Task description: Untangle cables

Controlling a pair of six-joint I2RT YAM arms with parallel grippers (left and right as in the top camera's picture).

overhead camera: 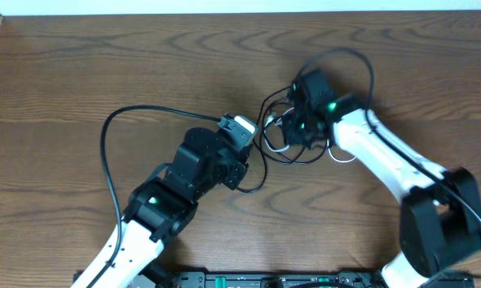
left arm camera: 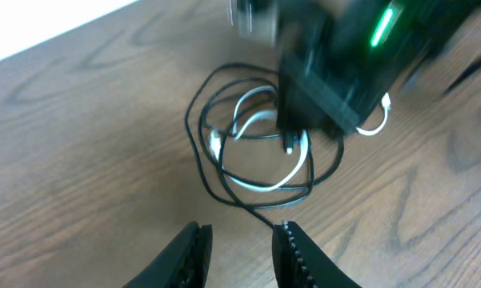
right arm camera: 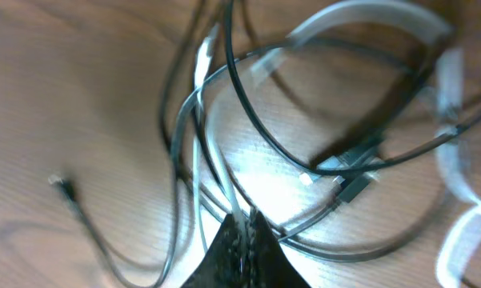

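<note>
Beneath right claw (right arm camera: 242, 226): cables (left arm camera: 260, 189) looped, black tail (left arm camera: 252, 210) toward left claw (left arm camera: 242, 234).

Left end effector (left arm camera: 240, 254) slightly parted, right end effector (right arm camera: 242, 232) pinched closed — arms angled inward.

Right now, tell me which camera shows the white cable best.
The left wrist view: the white cable lies in open loops among the black cable. Overhead, the right arm hides most of it. The right wrist view gives only blurred close-up stretches.
</note>
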